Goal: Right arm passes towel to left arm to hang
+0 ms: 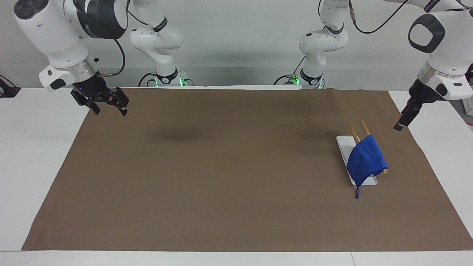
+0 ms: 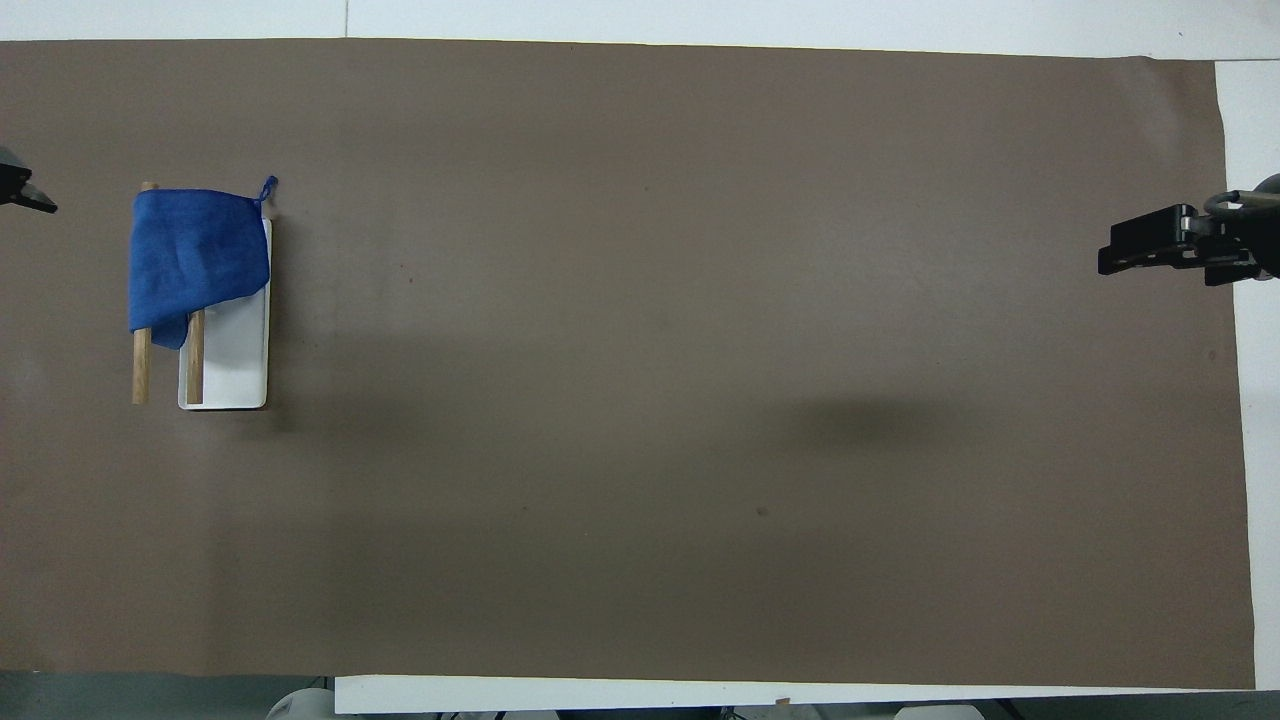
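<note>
Facing view
Count: one towel, one rack with two wooden rails on a white base, two arms, one brown mat on the white bench.
Towel place: draped over both rails at the rack's end farther from the robots, toward the left arm's end of the bench; no gripper touches it.
Towel direction: its loop hangs from the lowest corner, just past the base's end that is farther from the robots; the cloth falls down the side of the rack that faces the middle of the mat.
Left gripper: in the air over the mat's edge beside the rack, clear of towel and rails; whether its fingers are apart or together cannot be told.
Right gripper: waits over the mat's corner at the right arm's end, fingers apart, holding nothing.

Overhead view
Towel: covers the part of the rails farther from the robots; the rails' nearer ends stick out bare beneath it.
Long axis: the rack runs toward and away from the robots; the towel lies across it.
Loop: at the corner toward the middle of the mat, farthest from the robots.
Left gripper: only a tip shows at the frame's edge.
Right gripper: over the mat's edge, well apart from the rack.
In the way: the mat between the rack and the right gripper is bare.
</note>
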Controlling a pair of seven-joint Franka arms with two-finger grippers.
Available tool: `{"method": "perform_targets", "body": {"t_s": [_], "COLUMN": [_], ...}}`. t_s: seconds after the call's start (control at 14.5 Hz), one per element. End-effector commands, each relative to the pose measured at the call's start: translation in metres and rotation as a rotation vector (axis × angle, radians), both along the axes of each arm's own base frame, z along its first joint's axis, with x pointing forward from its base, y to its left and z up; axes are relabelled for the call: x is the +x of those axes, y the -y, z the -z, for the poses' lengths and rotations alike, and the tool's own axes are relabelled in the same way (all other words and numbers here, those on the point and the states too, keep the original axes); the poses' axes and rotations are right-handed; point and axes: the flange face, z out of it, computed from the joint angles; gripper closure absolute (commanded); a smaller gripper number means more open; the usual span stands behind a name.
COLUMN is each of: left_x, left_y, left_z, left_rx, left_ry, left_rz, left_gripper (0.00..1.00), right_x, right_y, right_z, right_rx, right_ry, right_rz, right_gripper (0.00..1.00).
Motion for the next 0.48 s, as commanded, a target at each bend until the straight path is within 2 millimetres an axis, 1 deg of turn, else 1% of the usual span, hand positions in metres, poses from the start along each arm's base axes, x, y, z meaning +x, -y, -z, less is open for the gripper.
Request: {"method": "perform_targets", "body": {"t_s": [0.0,0.07,0.21,0.34,0.41], "left_x": [-0.015,-0.024,-0.042,-0.049,-0.049], "left_y": [0.03,0.04,0.056,0.08,0.082], "left_z": [-0.036,-0.043,-0.058,-0.061,-0.061], "left_rx": [0.027,0.019,0.007,0.014,0.011], "left_ry": [-0.111,-0.154,-0.225,-0.246,-0.246], "left_rz": [0.302,0.409,0.499,0.553,0.585], "left_gripper": [0.0,0.0,0.0,0.0,0.0], "right_x": [-0.006,-0.006,-0.006,-0.006,-0.006], "right_y": [0.004,0.004,0.004,0.004,0.004], "right_z": [-0.001,-0.001,-0.001,-0.001,-0.001], "right_rx": [-0.018,-0.018,-0.018,-0.018,-0.018], "right_ry": [0.008,0.008,0.008,0.008,0.008], "right_rz": [-0.017,-0.017,-0.017,-0.017,-0.017], "right_gripper": [0.01,0.01,0.01,0.01,0.01]}}
